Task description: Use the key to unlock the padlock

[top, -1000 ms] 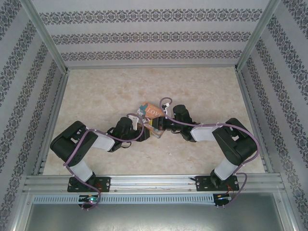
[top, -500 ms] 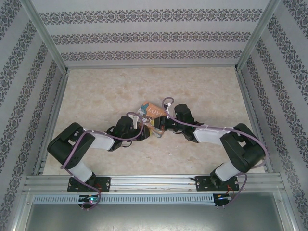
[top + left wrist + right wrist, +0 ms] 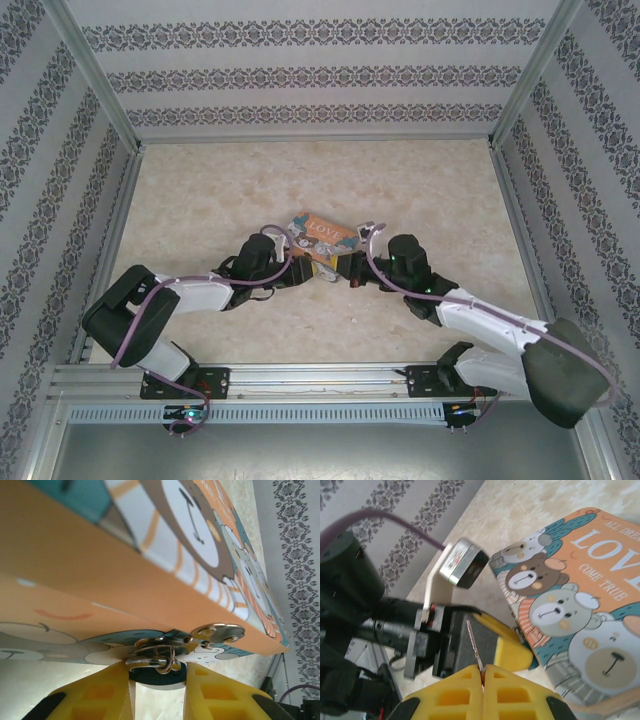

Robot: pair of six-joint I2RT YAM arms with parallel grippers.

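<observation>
Centrally, tin laid on marbled surface, padlock hung from tin's hasp, body clamped between left fingers, key pinched by right fingers, blade protruding beside tin.

The left end effector squeezes the little blue padlock, which hangs from the metal clasp on the orange tin.
</observation>
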